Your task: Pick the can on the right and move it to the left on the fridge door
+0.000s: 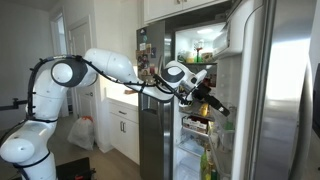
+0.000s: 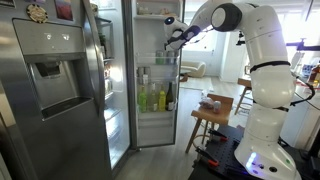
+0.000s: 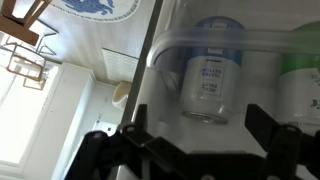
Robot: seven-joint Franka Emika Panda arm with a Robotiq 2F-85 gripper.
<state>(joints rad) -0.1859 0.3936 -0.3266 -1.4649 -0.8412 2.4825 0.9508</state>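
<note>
The fridge (image 1: 200, 45) stands open with its inside lit and its shelves crowded. Beside the lit compartment is the tall steel fridge door (image 1: 292, 60), which fills the edge of an exterior view. In an exterior view, a steel front with a dispenser (image 2: 52, 72) takes up the near side, and a row of yellow and green bottles (image 2: 155, 97) stands in the open door's rack.

The white arm (image 1: 105, 65) (image 2: 255, 45) reaches out from its base, stretched nearly level towards the open fridge door. A wooden stool (image 2: 205, 118) stands on the floor near the robot's base.

In the wrist view, a clear bin (image 3: 240, 40) runs across the upper part of the picture, with its white frame edge on one side and the room beyond that.

The gripper (image 1: 218, 103) (image 2: 170, 40) (image 3: 195, 112) has its dark fingers (image 3: 135, 130) spread wide and holds nothing.

The can (image 3: 210, 80), with its blue and white label, sits inside the bin behind the clear wall and is framed between the two fingers. A green container (image 3: 300, 90) stands just beside it in the same bin. The fingers are not touching the can. I cannot pick out the can in either exterior view.
</note>
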